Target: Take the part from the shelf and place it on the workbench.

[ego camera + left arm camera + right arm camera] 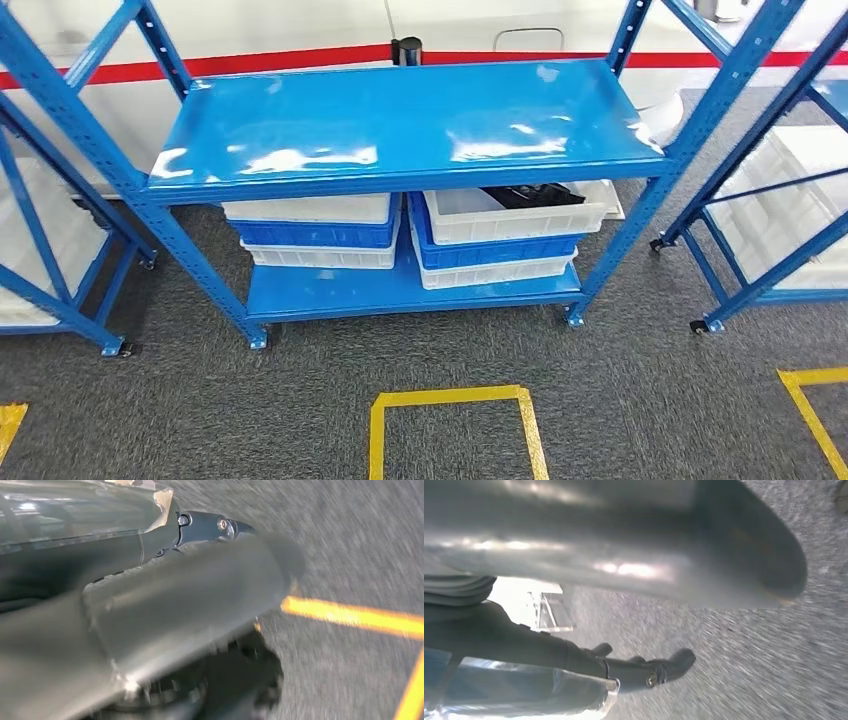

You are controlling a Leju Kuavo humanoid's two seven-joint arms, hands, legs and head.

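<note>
A black part [535, 194] lies in the top white bin [470, 222] of the right-hand stack, on the lower level of the blue shelf [400, 120]. The shelf's top board is bare and glossy. In the left wrist view my left hand [190, 595] hangs over the grey carpet, blurred, with a dark finger [215, 526] stretched out and nothing in its grasp. In the right wrist view my right hand [624, 665] also hangs over the carpet, its dark fingers [674, 662] extended and holding nothing.
A second stack of white and blue bins [312, 232] sits left of the first. More blue racks stand at the left [50, 200] and right [770, 190], the right one holding white bins. A yellow tape square [455, 400] marks the carpet in front of the shelf.
</note>
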